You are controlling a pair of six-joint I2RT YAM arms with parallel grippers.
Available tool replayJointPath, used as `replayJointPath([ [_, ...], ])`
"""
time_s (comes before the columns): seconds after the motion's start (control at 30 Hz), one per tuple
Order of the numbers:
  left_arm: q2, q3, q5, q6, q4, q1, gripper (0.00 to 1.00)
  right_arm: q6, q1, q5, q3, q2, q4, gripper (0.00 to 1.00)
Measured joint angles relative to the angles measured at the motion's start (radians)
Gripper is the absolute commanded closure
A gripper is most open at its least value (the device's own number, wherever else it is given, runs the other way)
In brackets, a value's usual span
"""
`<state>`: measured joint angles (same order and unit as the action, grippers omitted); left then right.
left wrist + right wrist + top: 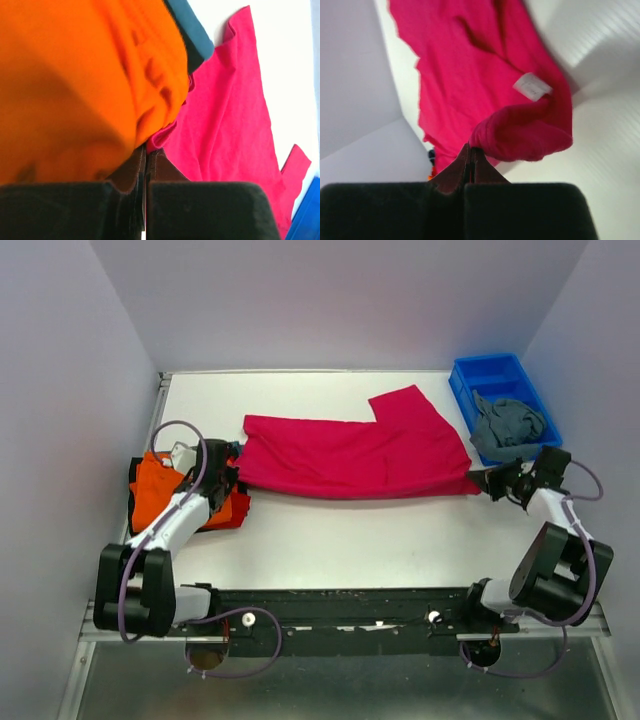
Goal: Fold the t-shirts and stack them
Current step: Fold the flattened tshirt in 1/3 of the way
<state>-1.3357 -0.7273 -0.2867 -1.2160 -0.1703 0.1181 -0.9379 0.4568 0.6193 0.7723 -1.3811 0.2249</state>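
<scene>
The large crimson-pink t-shirt [355, 453] lies stretched across the middle of the table. My left gripper [232, 464] is shut on its left end, over the orange t-shirt [160, 490] that tops a pile at the left edge. In the left wrist view the orange cloth [75, 75] fills the left and the pink shirt [225, 125] runs right from the left gripper [146, 150]. My right gripper [490, 481] is shut on the shirt's right end; in the right wrist view the pink cloth [470, 75] bunches at the right gripper [470, 149], a white label [532, 86] showing.
A blue plastic bin [500, 390] stands at the back right with a grey-blue t-shirt [507, 424] in it. A red t-shirt [232, 512] and a black one [133, 502] lie under the orange one. Walls close in the left, back and right sides.
</scene>
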Motion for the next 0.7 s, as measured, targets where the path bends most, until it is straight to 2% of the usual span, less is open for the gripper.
replayJointPath([
  [0.23, 0.316, 0.269, 0.005, 0.0, 0.017, 0.022, 1.0, 0.054, 0.034, -0.152, -0.293, 0.264, 0.054, 0.99],
  [0.4, 0.472, 0.378, 0.015, -0.002, -0.013, 0.029, 1.0, 0.067, 0.035, -0.319, -0.381, 0.517, 0.183, 0.99],
  [0.53, 0.502, 0.413, 0.04, -0.004, -0.023, 0.043, 1.0, 0.068, 0.035, -0.431, -0.385, 0.655, 0.264, 0.94],
  [0.57, 0.501, 0.419, 0.044, -0.005, -0.025, 0.051, 0.99, 0.069, 0.035, -0.455, -0.385, 0.67, 0.282, 0.86],
  [0.6, 0.5, 0.425, 0.047, -0.006, -0.03, 0.059, 0.88, 0.068, 0.035, -0.476, -0.385, 0.678, 0.299, 0.67],
  [0.63, 0.499, 0.429, 0.05, -0.009, -0.037, 0.067, 0.75, 0.068, 0.035, -0.491, -0.385, 0.676, 0.315, 0.54],
  [0.67, 0.496, 0.43, 0.05, -0.009, -0.048, 0.074, 0.63, 0.064, 0.035, -0.509, -0.385, 0.673, 0.328, 0.45],
  [0.7, 0.494, 0.43, 0.049, -0.011, -0.056, 0.081, 0.5, 0.069, 0.036, -0.521, -0.385, 0.665, 0.34, 0.44],
])
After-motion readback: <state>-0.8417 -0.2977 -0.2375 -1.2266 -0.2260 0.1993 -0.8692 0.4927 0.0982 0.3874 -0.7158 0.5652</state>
